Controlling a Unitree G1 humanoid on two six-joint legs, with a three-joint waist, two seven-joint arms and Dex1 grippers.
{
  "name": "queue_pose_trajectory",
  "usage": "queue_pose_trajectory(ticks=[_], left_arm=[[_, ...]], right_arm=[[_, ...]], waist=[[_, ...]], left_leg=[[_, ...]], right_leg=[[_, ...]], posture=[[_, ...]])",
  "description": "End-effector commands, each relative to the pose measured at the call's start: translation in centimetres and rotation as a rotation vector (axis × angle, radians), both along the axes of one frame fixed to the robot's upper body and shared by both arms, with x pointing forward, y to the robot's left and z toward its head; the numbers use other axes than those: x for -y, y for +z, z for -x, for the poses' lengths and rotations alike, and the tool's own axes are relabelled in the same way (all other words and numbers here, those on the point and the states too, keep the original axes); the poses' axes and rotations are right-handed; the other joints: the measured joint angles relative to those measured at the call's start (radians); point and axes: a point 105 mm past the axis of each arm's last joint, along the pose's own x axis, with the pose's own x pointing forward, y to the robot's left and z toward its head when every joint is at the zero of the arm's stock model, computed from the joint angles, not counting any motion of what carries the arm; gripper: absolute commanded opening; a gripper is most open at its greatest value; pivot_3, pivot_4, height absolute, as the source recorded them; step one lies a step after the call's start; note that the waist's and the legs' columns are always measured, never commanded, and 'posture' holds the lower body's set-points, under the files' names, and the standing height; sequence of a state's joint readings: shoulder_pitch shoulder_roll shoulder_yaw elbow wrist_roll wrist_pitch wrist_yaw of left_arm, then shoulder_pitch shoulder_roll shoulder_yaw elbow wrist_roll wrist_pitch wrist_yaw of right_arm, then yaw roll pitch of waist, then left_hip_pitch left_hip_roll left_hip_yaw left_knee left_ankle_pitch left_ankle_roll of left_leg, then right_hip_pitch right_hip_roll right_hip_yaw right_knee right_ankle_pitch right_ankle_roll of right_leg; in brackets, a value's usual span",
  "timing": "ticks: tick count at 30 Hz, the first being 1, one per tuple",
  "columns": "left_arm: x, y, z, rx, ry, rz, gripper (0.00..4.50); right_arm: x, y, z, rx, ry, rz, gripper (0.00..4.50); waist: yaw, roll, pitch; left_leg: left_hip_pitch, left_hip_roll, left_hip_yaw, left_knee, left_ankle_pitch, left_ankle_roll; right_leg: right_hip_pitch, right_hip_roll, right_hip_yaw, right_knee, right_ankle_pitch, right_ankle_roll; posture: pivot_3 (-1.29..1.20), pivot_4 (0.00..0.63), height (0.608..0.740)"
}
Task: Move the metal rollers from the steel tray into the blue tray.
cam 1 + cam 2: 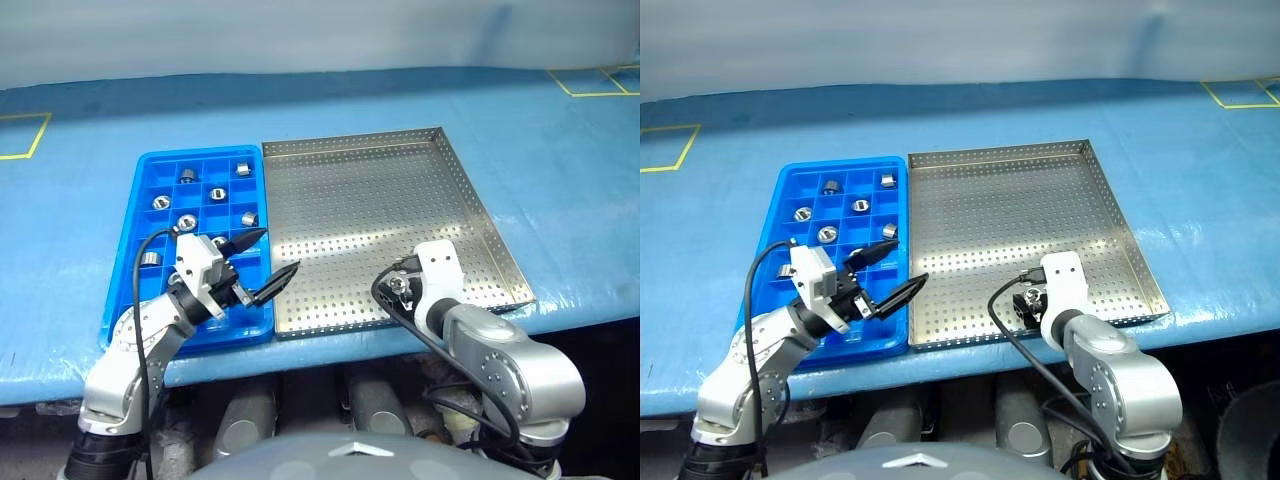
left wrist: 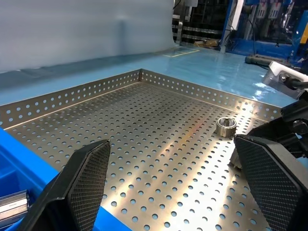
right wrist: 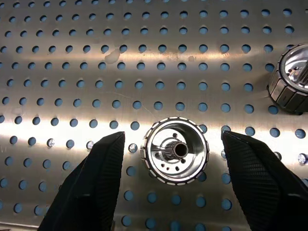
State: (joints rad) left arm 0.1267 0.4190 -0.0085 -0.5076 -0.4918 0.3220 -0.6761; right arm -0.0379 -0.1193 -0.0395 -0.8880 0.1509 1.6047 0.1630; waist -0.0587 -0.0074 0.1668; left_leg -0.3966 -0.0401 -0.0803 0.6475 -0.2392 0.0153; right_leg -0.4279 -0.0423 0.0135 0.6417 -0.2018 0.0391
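Observation:
The steel tray (image 1: 380,200) lies in the middle of the blue table, with the blue tray (image 1: 135,300) against its left side. Several metal rollers (image 1: 218,193) sit in the blue tray's compartments. My right gripper (image 3: 172,138) points down at the steel tray's near edge. It is open, its fingers either side of one upright roller (image 3: 176,150) and clear of it. A second roller (image 3: 291,77) stands close by. My left gripper (image 1: 270,255) hovers open and empty over the blue tray's near right corner, pointing across the steel tray toward a roller (image 2: 225,127).
Both trays sit near the table's front edge (image 1: 400,340). Yellow tape marks (image 1: 590,85) lie at the table's far right and far left. The steel tray's low perforated rim (image 2: 72,96) runs round its floor.

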Motion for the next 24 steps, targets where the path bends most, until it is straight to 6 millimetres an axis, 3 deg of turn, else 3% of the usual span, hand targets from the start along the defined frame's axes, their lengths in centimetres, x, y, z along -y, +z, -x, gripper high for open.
queue_pose_trajectory(ticks=[1,3,8,11,15,17,21,24], left_arm=[[-0.1,0.5,0.1,0.024,0.005,0.015,4.50],[-0.3,0.5,0.2,0.024,0.015,0.015,4.50],[-1.0,0.5,0.6,0.031,0.059,0.012,4.50],[-1.7,0.8,0.9,0.038,0.099,0.021,4.50],[-3.5,1.2,2.1,0.048,0.187,0.029,4.50],[-3.9,1.3,2.5,0.046,0.211,0.029,4.50],[-5.6,1.4,4.0,0.045,0.322,0.021,4.50],[-6.3,1.1,4.8,0.034,0.376,0.008,4.50]], right_arm=[[-0.2,0.5,-0.1,0.017,0.022,0.005,2.31],[-0.2,0.6,-0.3,0.018,0.034,0.013,1.68],[-1.1,1.0,-1.3,0.029,0.081,0.007,1.66],[-2.2,2.8,-2.9,0.100,0.111,0.007,1.66],[-6.3,6.8,-5.9,0.294,0.210,-0.048,1.66],[-7.5,7.1,-6.4,0.315,0.246,-0.051,1.66],[-12.5,8.1,-7.1,0.375,0.398,-0.111,1.66],[-14.7,8.0,-7.0,0.382,0.465,-0.122,1.66]], waist=[[0.000,0.000,0.000],[0.000,0.000,0.000],[0.005,0.000,0.000],[0.016,-0.001,0.001],[0.030,-0.001,0.001],[0.046,-0.001,0.001],[0.075,-0.002,0.001],[0.095,-0.002,0.002]], left_leg=[[0.000,0.000,0.000,0.000,0.000,0.000],[0.000,0.000,0.000,0.000,0.000,0.000],[0.000,0.000,0.000,0.000,0.000,0.000],[0.000,0.000,0.000,0.000,0.000,0.000],[0.000,0.001,0.000,0.000,0.000,0.000],[0.000,0.001,-0.001,-0.002,0.000,0.000],[-0.001,-0.001,-0.004,-0.003,-0.001,0.000],[-0.002,-0.001,-0.004,-0.003,-0.002,0.000]], right_leg=[[0.000,0.000,0.000,0.000,0.000,0.000],[0.000,0.000,0.000,0.000,0.000,0.000],[0.000,0.000,0.000,0.000,0.000,0.000],[0.000,0.000,0.000,0.000,0.000,0.000],[-0.001,0.000,0.000,0.000,0.000,0.000],[-0.001,0.000,-0.001,0.000,-0.001,-0.001],[-0.001,-0.001,-0.003,0.000,-0.001,-0.001],[-0.001,-0.002,-0.003,-0.002,-0.002,-0.002]], posture=[[-0.04,0.150,0.740],[-0.03,0.150,0.740],[0.03,0.150,0.740],[0.07,0.150,0.740],[0.13,0.150,0.740],[0.16,0.150,0.740],[0.24,0.150,0.740],[0.29,0.150,0.740]])
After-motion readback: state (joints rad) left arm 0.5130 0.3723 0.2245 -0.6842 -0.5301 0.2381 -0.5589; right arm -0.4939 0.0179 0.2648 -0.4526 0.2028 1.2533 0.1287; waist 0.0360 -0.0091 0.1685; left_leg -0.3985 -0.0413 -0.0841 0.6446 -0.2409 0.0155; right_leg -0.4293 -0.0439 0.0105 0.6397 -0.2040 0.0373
